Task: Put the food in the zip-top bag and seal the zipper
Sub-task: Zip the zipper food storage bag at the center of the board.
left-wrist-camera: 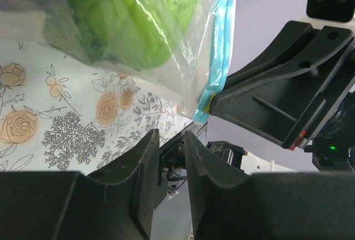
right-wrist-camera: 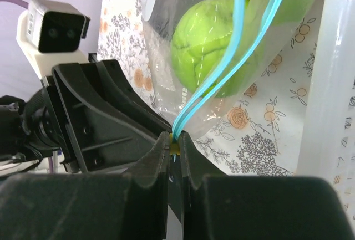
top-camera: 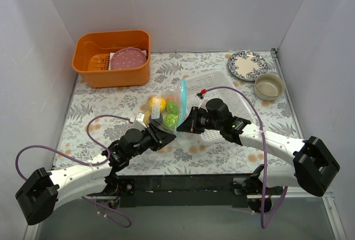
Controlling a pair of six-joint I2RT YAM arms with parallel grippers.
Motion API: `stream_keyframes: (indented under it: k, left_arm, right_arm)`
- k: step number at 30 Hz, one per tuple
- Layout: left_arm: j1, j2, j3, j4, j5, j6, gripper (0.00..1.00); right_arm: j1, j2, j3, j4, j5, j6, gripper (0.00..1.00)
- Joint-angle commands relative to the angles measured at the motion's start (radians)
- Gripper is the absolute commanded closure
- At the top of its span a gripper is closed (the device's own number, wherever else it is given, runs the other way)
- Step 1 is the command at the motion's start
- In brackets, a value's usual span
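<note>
The clear zip-top bag (top-camera: pixel 165 110) lies mid-table with yellow (top-camera: pixel 156 103) and green (top-camera: pixel 172 107) food inside. Its teal zipper (top-camera: pixel 183 92) runs along the right side. My right gripper (right-wrist-camera: pixel 174 138) is shut on the zipper's near end (right-wrist-camera: pixel 238 57), with a small yellow piece pinched between the fingertips. Beyond the grip the two teal strips spread apart. Green food (right-wrist-camera: pixel 213 40) shows through the plastic. My left gripper (left-wrist-camera: pixel 171 136) is slightly open and empty, just below the bag's near corner (left-wrist-camera: pixel 197 104). Green food (left-wrist-camera: pixel 138 13) and the zipper (left-wrist-camera: pixel 222 46) lie above it.
A white mesh basket (top-camera: pixel 222 85) lies right of the bag, and its wall (right-wrist-camera: pixel 333 85) stands close to my right fingers. An orange tub (top-camera: pixel 94 73) holding a pink plate (top-camera: pixel 127 60) is at the back left. A patterned plate (top-camera: pixel 247 64) and a bowl (top-camera: pixel 269 86) are at the back right.
</note>
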Motion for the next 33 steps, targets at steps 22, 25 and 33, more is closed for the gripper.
stream_keyframes:
  k: [22, 25, 33]
  left_arm:
    - [-0.006, 0.063, -0.022, 0.264, -0.067, -0.058, 0.76]
    - [-0.006, 0.065, -0.022, 0.263, -0.064, -0.052, 0.78]
    - [-0.006, 0.028, -0.054, 0.244, -0.067, -0.05, 0.69]
  right_arm:
    - [-0.006, -0.026, 0.002, 0.088, -0.019, 0.054, 0.92]
    - [-0.006, -0.022, 0.004, 0.094, -0.019, 0.058, 0.92]
    - [-0.006, -0.007, 0.016, 0.116, -0.028, 0.072, 0.92]
